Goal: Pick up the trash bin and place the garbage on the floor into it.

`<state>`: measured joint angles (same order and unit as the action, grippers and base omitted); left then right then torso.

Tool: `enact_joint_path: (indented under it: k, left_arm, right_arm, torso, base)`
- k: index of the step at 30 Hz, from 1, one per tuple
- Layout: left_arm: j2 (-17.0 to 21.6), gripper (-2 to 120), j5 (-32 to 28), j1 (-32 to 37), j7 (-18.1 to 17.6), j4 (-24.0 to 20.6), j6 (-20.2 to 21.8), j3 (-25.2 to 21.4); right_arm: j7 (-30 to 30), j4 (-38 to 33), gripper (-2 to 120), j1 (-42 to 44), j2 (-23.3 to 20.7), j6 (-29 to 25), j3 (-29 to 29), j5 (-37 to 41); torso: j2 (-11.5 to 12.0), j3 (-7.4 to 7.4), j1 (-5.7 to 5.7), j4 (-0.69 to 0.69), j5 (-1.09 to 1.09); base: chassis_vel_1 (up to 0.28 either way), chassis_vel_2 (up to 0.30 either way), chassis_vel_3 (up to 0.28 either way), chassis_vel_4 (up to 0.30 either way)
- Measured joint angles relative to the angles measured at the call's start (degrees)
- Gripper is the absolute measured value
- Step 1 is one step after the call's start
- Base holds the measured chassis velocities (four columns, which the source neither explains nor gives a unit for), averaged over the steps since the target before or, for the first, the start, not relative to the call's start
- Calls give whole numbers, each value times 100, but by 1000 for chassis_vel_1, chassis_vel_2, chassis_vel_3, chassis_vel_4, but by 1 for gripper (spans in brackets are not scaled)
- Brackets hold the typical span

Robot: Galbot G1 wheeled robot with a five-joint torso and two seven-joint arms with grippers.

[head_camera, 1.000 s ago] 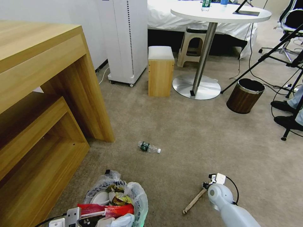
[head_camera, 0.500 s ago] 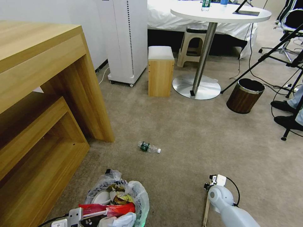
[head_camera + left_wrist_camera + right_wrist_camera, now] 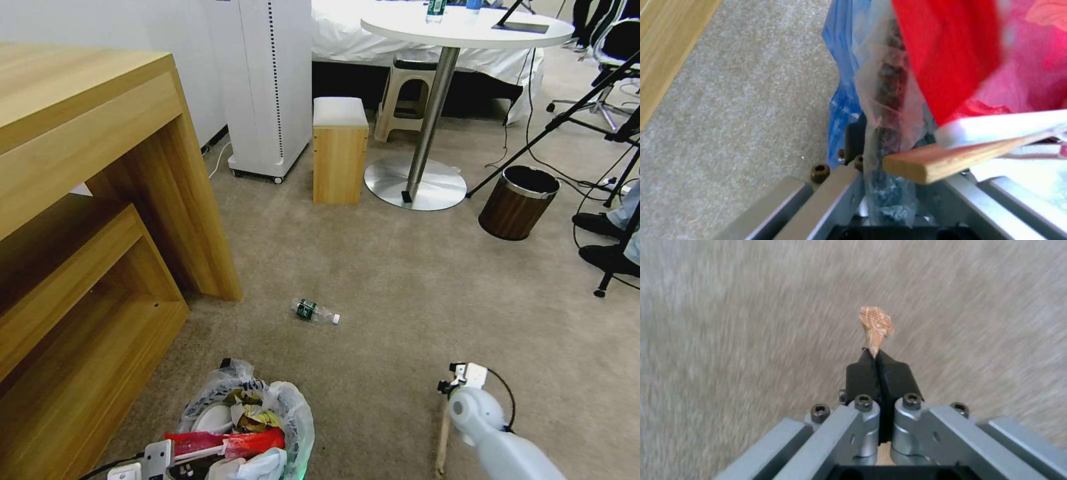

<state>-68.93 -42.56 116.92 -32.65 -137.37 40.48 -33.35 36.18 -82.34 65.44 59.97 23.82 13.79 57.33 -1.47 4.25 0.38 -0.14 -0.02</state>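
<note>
Beige carpet [image 3: 413,280] fills the head view, a wooden desk [image 3: 87,200] on the left, a white round table [image 3: 467,30] with a wooden stool [image 3: 340,153] at the back. At the near edge sits the trash bin [image 3: 293,420], its bag puffed over the rim and piled with red wrappers [image 3: 227,443] and crumpled paper; the left gripper [image 3: 143,463] is at its near rim. Right of it, well apart, the right gripper [image 3: 460,390] holds a wooden stick [image 3: 441,440] that lies nearly level just over the carpet. 1 green-label bottle [image 3: 315,311] lies loose on the carpet beyond the bin. A brown bin [image 3: 517,203] with a metal rim stands far right near tripod legs, clear of the work. From the left wrist, the fingers [image 3: 835,196] are shut on the bag and dark rim of the trash bin [image 3: 889,100]; a second stick [image 3: 951,156] pokes out over the edge beside a red wrapper [image 3: 951,50]. From the right wrist, the black pads [image 3: 862,376] are pressed tight on the wooden stick [image 3: 876,326], gripped near 1 end. That end-hold looks risky: the stick could pivot or slip free on a swing. The bin is heaped, so a long piece may catch the bag or knock the protruding stick out.
</note>
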Motion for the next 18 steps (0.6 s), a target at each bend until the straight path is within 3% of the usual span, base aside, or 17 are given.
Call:
enact_joint_path:
  k: [8,18]
  left_arm:
    - [95,0,-303,188,-156,-253,18,-135]
    - [373,0,-1095,172,-506,-584,-3,-419]
  right_arm:
    - [-35,-434,0,105,-249,10,227,139]
    - [-521,-671,0,550,-87,-240,428,-251]
  torso:
    - [0,0,0,1,2]
    - [0,0,0,0,3]
  base:
    - [0,0,0,0]
    - [0,0,0,0]
